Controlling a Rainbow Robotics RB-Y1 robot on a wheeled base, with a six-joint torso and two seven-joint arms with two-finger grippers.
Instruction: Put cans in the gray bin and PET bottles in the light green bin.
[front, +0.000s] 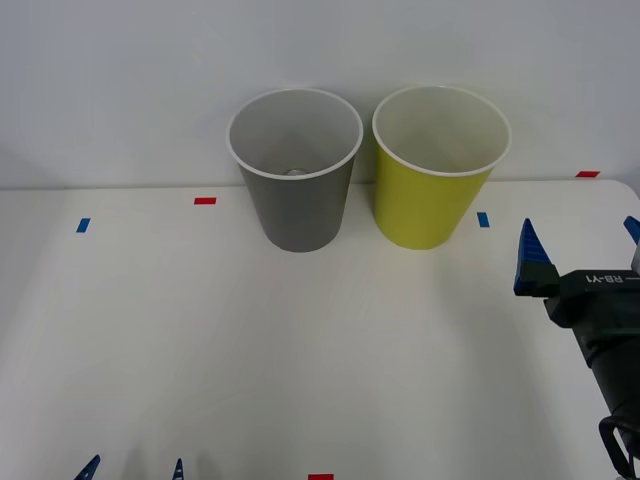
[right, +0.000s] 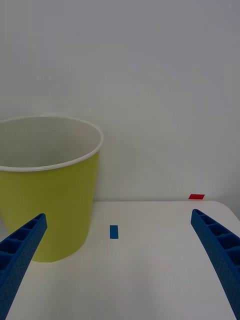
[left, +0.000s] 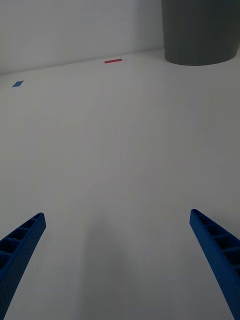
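Note:
The gray bin (front: 296, 210) stands upright at the back middle of the white table, and its lower wall (left: 200, 30) appears in the left wrist view. Deep inside it is a small silvery patch (front: 291, 172), too small to tell whether it is a can. The light green bin (front: 430, 205) stands just right of it, apart from it. My right gripper (front: 580, 230) hovers open and empty to the right of the green bin (right: 50, 200). At the front left edge my left gripper (front: 137, 464) is open over bare table (left: 117, 215). PET bottles are out of view.
Small tape marks lie on the table (front: 300, 350): red (front: 205, 200) and blue (front: 83, 225) at the back left, blue (front: 483, 219) and red (front: 587, 174) at the back right, red (front: 320, 477) at the front. A plain wall rises behind the bins.

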